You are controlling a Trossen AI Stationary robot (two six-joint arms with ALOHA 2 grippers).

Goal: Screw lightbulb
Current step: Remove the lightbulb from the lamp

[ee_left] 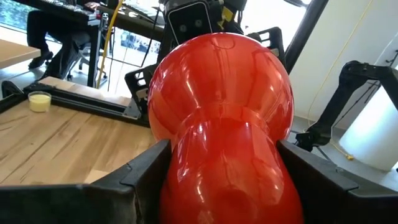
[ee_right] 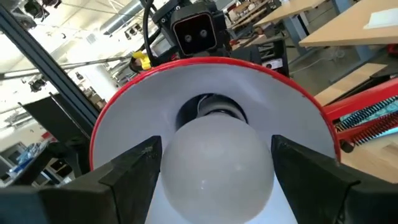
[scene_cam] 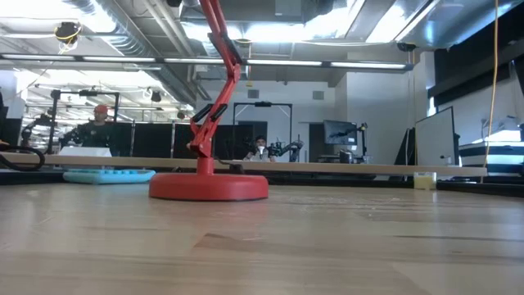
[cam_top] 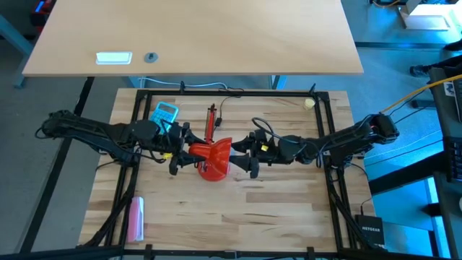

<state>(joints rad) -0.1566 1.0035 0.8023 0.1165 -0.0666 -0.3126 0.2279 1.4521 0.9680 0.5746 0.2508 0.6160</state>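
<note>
A red desk lamp stands mid-table on its round base (scene_cam: 209, 187), its jointed arm (cam_top: 211, 119) rising from it. Its red shade (cam_top: 213, 160) is up off the table, the open mouth turned toward the table's right. My left gripper (cam_top: 186, 153) is shut on the shade from the left. My right gripper (cam_top: 242, 155) comes from the right and is open around the white lightbulb (ee_right: 214, 168), which sits inside the shade's white interior (ee_right: 143, 106), in front of the socket (ee_right: 214, 109). The bulb's base is hidden behind its globe. My left gripper pinches the shade's narrow neck (ee_left: 186, 155) between its two fingers (ee_left: 140, 171), one on each side. The fingers come level from the table's left. The shade is held clear of the table, its wide end pointing away from the gripper. My right gripper has the bulb's round frosted globe (ee_right: 180, 163) between its two fingers (ee_right: 134, 165), one on each side. The fingers come level from the table's right, pointing into the shade's mouth. The bulb is clear of the table; whether its base sits in the socket I cannot tell.
A blue calculator (cam_top: 164, 112) lies just behind my left gripper. A small yellowish container (cam_top: 309, 103) sits at the far right corner, a pink object (cam_top: 136, 217) near the front left. A black frame rail (cam_top: 231, 92) borders the table.
</note>
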